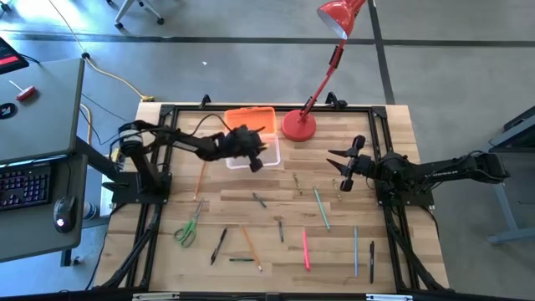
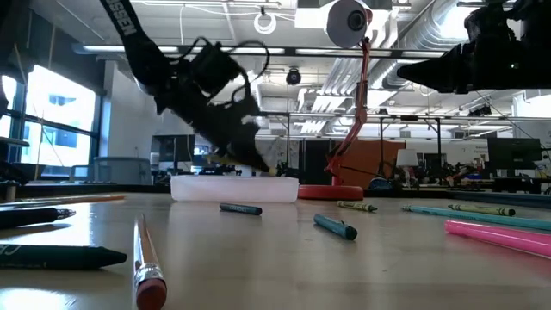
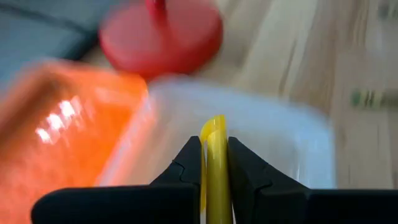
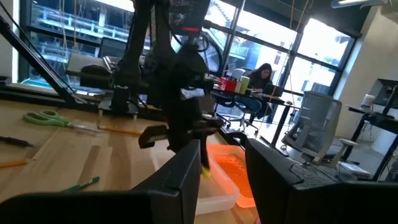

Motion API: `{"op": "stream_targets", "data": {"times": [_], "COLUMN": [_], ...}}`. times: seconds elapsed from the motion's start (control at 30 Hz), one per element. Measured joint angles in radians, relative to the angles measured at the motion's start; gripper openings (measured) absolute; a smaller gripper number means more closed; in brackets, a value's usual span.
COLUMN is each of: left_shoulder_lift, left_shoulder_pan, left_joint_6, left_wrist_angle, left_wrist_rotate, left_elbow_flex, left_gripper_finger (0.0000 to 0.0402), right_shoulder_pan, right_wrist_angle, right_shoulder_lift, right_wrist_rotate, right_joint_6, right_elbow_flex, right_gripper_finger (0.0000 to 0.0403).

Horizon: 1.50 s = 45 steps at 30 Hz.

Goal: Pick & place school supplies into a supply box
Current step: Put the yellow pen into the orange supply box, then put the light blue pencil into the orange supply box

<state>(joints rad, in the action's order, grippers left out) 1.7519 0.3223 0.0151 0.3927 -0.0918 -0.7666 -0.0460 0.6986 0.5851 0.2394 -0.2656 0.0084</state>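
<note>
High view: I see my left claw [image 1: 248, 150] over the supply box [image 1: 253, 139], whose orange lid lies open beside the clear base at the worktop's [image 1: 251, 196] far edge, next to the red lamp base [image 1: 298, 126]; my right claw [image 1: 344, 167] hangs off to the side, fingers apart, holding nothing. Pens and green scissors [image 1: 187, 229] lie scattered nearer me. Low view shows the tray's pale wall [image 2: 234, 187] under the left claw. Left wrist view reveals a yellow pen [image 3: 216, 165] clamped between the fingers above the base. Right wrist view shows a seated person [image 4: 260, 77] beyond.
</note>
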Motion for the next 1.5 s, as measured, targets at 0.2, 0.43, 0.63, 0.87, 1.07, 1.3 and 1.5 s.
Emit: {"op": "stream_targets", "data": {"times": [0.2, 0.43, 0.63, 0.87, 1.07, 1.3, 1.5], "left_shoulder_lift": [0.016, 0.016, 0.016, 0.016, 0.015, 0.015, 0.015], "left_shoulder_pan": [0.026, 0.025, 0.025, 0.025, 0.025, 0.024, 0.025], "left_joint_6": [0.005, 0.007, 0.007, -0.036, -0.102, -0.129, -0.129], "left_wrist_angle": [-0.036, -0.012, -0.009, 0.174, 0.28, 0.256, 0.255], "left_wrist_rotate": [0.045, -0.023, -0.024, -0.041, -0.041, -0.041, -0.041], "left_elbow_flex": [0.0, -0.001, -0.001, -0.001, -0.001, -0.001, -0.001], "left_gripper_finger": [0.0084, 0.0142, 0.0166, 0.0153, 0.0142, 0.0138, 0.0133], "right_shoulder_pan": [0.0, 0.001, 0.066, 0.259, 0.415, 0.522, 0.522], "right_wrist_angle": [-0.032, -0.027, -0.053, -0.198, -0.451, -0.45, -0.451], "right_shoulder_lift": [0.046, 0.133, 0.249, 0.419, 0.58, 0.737, 0.9], "right_wrist_rotate": [0.021, 0.089, 0.049, 0.244, 0.425, 0.573, 0.602], "right_joint_6": [0.032, 0.183, 0.292, 0.38, 0.598, 0.937, 1.057], "right_elbow_flex": [0.0, 0.0, 0.009, 0.162, 0.285, 0.333, 0.339], "right_gripper_finger": [0.0108, 0.0108, 0.0108, 0.0108, 0.0108, 0.0108, 0.0108]}}
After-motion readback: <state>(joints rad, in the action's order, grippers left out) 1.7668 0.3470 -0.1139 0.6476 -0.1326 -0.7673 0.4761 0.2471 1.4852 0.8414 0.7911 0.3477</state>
